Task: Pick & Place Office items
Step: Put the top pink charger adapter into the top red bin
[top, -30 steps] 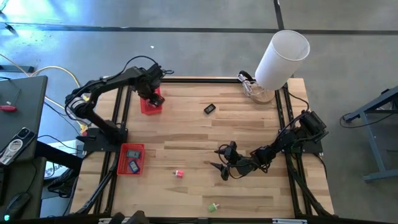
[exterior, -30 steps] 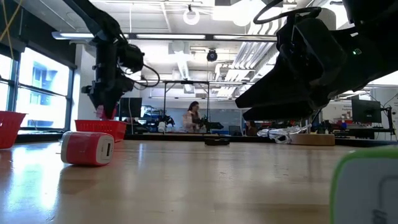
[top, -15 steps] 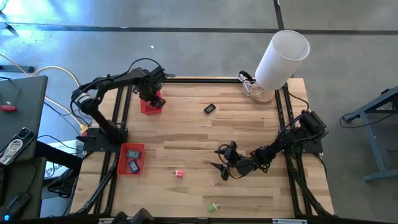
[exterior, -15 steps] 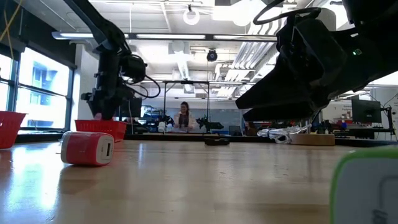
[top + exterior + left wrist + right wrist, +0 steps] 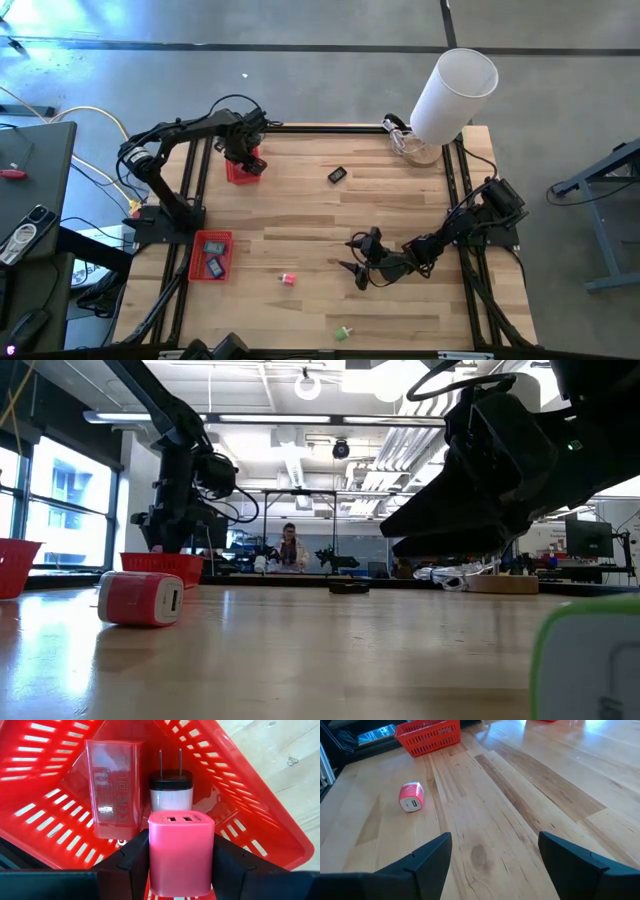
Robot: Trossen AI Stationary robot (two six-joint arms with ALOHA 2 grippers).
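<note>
My left gripper (image 5: 245,152) hangs over the far-left red mesh basket (image 5: 243,170) and is shut on a pink charger block (image 5: 181,852). Inside that basket (image 5: 45,795) lie a clear reddish box (image 5: 111,785) and a white-and-black plug (image 5: 171,790). My right gripper (image 5: 357,262) rests low at the table's near right, open, holding nothing. On the table lie a red-pink block (image 5: 288,279), also in the right wrist view (image 5: 411,797), a green-white piece (image 5: 343,332) and a black piece (image 5: 337,175). My left gripper pinches the pink charger block between its two fingers (image 5: 135,860), on the block's two opposite side faces (image 5: 156,855). It comes from above, pointing down. The block is lifted clear over the basket's inside, with its face of two ports (image 5: 181,818) pointing up toward the gripper.
A second red basket (image 5: 211,255) at the near left holds teal and blue pieces. A big white cylinder (image 5: 455,92) and a clear tangle of cable (image 5: 405,142) stand at the far right corner. Bare wood lies across the table's middle.
My left gripper, still shut on the pink block, has come down a little toward the far-left basket. My right arm has kept still. A person in the room behind has walked to the left.
</note>
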